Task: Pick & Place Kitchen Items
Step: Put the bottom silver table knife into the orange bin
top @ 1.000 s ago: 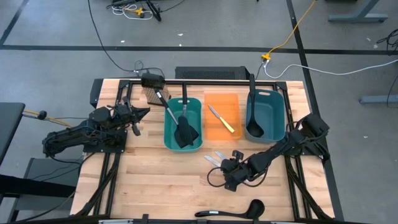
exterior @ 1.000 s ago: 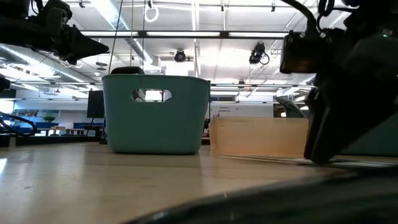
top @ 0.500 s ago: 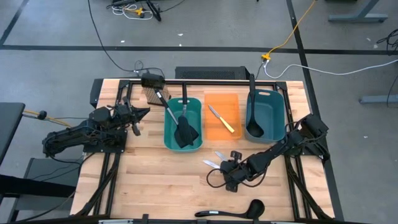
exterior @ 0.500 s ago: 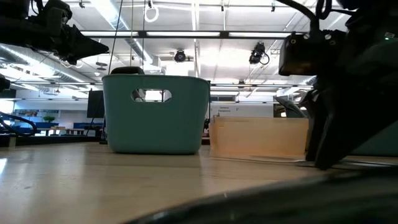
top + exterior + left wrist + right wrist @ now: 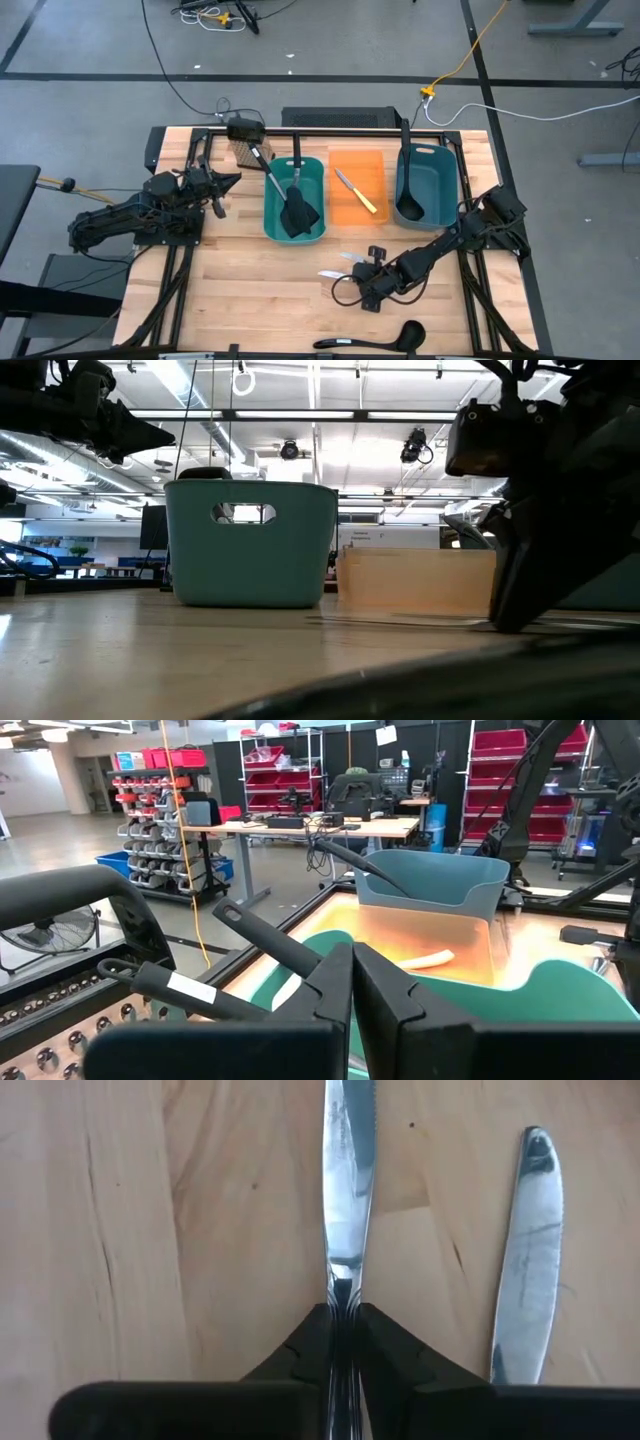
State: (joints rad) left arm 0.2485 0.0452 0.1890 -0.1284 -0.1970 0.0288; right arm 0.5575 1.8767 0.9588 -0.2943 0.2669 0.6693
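Two small silver knives lie on the wood in front of the bins. My right gripper has come down on the nearer knife and is shut on it. The other knife lies free beside it, flat on the table. My left gripper is shut on nothing and hovers level at the table's left, beside the left teal bin. That bin holds two black spatulas. A yellow-handled knife lies in the orange bin. A ladle rests in the right teal bin. My right gripper pinches the silver knife between its two fingers where the blade meets the handle. The fingers slant down from the table's right and lie along the knife. The blade runs straight out ahead of them, level and low over the wood; whether it rests there I cannot tell.
A second black ladle lies at the near edge, close to my right arm. The three bins stand in a row along the far side. Bare wood stretches across the table's near left.
My right gripper has sunk a little and shut on the nearer silver knife. That knife has shifted toward the near edge and its tip now points more toward the table's left.
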